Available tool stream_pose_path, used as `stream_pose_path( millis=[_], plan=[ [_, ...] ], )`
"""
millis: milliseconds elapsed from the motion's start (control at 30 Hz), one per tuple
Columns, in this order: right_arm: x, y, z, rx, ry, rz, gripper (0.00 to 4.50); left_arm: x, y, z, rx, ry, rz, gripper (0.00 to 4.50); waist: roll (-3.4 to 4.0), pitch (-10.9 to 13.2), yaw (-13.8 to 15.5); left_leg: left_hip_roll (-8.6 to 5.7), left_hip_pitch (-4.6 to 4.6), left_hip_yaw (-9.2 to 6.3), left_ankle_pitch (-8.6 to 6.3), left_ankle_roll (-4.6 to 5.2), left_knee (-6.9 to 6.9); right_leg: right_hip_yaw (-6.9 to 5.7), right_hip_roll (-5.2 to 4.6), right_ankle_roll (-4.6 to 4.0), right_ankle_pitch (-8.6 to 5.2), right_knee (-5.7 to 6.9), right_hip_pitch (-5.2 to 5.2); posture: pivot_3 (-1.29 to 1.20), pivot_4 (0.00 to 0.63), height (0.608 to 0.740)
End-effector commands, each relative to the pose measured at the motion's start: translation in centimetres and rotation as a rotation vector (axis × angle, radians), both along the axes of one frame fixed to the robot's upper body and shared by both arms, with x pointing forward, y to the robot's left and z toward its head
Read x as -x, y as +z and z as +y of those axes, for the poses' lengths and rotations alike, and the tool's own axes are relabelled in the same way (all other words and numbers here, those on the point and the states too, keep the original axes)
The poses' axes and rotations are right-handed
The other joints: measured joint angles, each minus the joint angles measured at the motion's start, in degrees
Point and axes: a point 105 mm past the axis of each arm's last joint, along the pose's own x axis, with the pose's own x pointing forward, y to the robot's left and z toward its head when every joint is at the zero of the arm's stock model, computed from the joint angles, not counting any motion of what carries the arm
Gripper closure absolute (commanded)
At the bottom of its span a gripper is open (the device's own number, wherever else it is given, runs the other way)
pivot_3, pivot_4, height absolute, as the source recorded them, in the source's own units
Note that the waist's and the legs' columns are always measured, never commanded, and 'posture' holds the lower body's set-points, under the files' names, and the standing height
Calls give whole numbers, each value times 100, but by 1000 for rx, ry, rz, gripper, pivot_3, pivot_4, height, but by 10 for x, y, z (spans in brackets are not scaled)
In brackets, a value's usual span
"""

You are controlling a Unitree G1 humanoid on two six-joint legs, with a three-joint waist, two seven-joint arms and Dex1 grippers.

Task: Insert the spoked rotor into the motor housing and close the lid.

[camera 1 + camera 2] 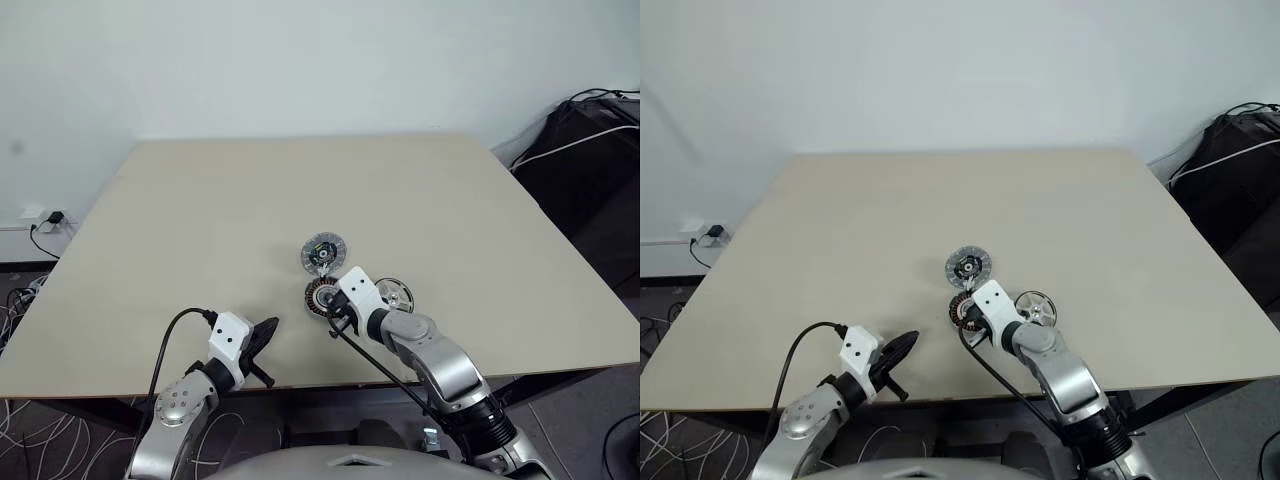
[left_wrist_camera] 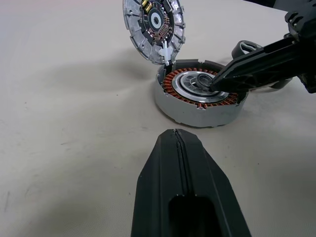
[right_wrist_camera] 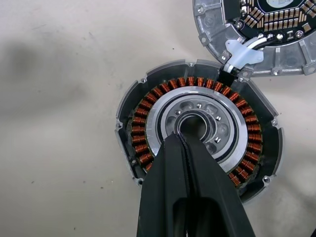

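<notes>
Now | right hand [image 3: 185,140] clenched, tip on copper-wound round motor housing [image 3: 148,133] hub, likely steadying | shiny spoked rotor [image 1: 393,293] beside | speckled grey lid [image 1: 323,252] lying open | left hand [image 1: 262,340] clenched, idle on table [image 1: 200,210]

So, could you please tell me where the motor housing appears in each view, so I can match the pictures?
Left eye view: motor housing, near the table's front edge, just left of the right end effector.
Right eye view: same spot, below the lid.
Left wrist view: upper right of centre.
Right wrist view: centre.
Shared landmark: the lid, lying open beside the housing.
</notes>
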Motion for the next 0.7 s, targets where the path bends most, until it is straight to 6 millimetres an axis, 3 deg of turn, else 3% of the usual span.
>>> stream_pose_path(
  millis=[33, 433, 700],
  plan=[
    [-9, 12, 2, -19, 2, -55, 4481, -3, 12, -6, 21, -17, -51, 4500, 0, 0, 0, 0, 0, 0, 0, 0, 0, 0, 0, 0, 0, 0, 0, 0, 0, 740],
    [-17, 14, 3, -22, -4, -68, 4481, -4, 12, -8, 25, -22, -49, 4500, 4, 3, 0, 0, 0, 0, 0, 0, 0, 0, 1, 0, 0, 0, -1, 0, 0, 740],
    [-14, 35, 9, -106, 29, -131, 4481, -4, 12, -7, 26, -17, -47, 4500, 8, 6, -1, 0, 0, 0, 0, 0, -1, 0, 1, 0, 0, 0, -1, 0, 0, 740]
  ],
)
